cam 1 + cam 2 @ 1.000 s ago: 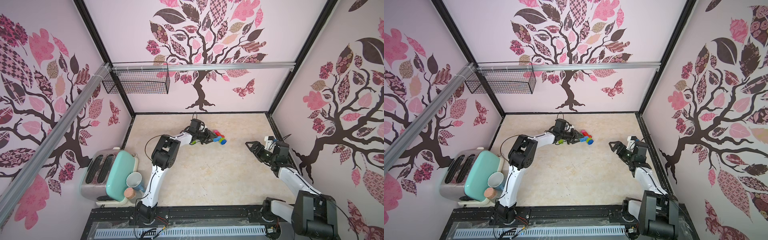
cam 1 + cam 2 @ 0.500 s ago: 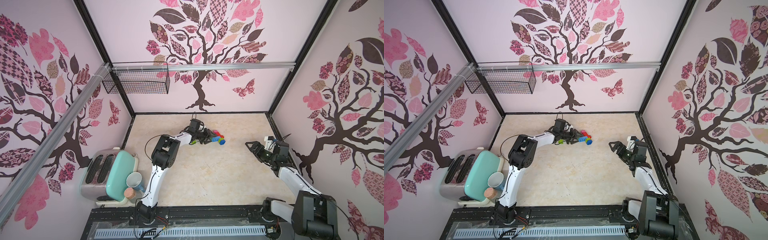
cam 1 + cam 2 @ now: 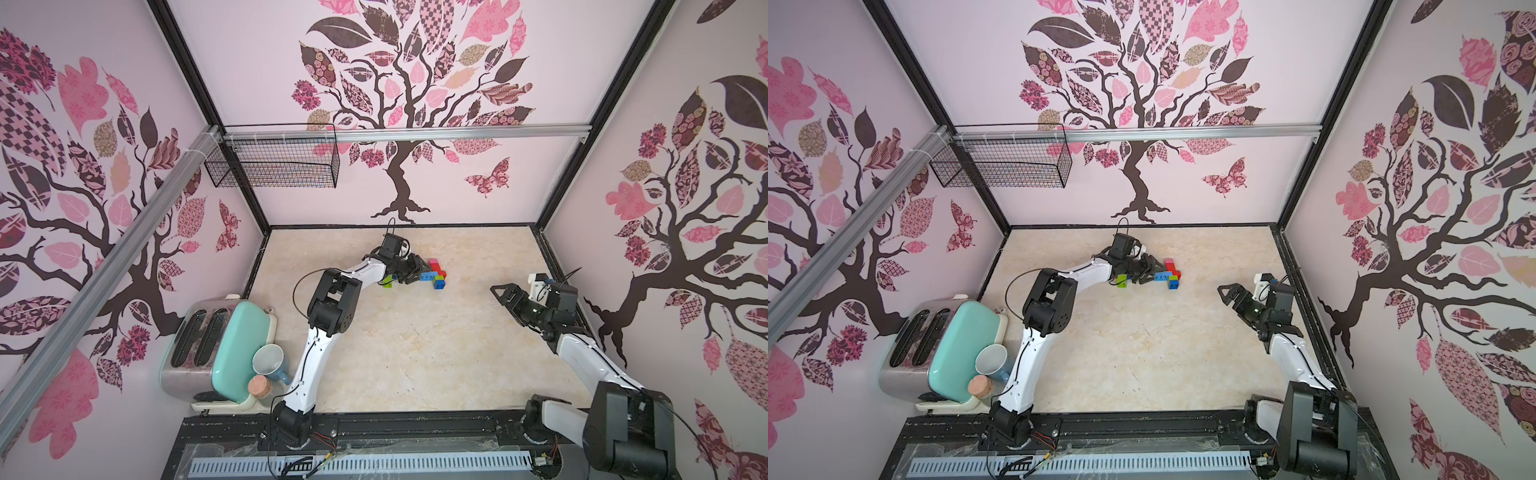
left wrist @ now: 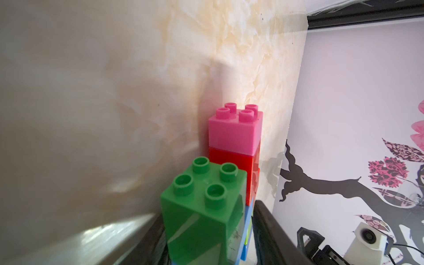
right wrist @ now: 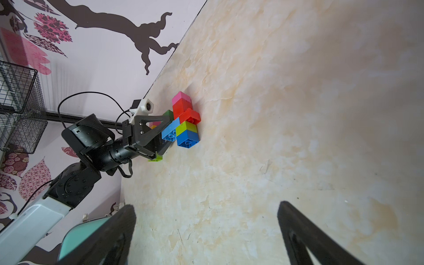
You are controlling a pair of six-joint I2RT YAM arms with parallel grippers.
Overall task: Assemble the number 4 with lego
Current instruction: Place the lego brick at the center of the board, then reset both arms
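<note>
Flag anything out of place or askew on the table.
The lime brick on the table, beside the left gripper, is part of a second figure, mostly hidden and apart from the other joined bricks, which lie flat. It doesn't look like a stray piece. Nothing looks spilled or broken.

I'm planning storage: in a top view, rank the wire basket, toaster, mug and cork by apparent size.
1. Wire basket and toaster: look about alike; the basket hangs higher, nearer the camera, so unranked.
2. Mug.
3. Cork.
</note>
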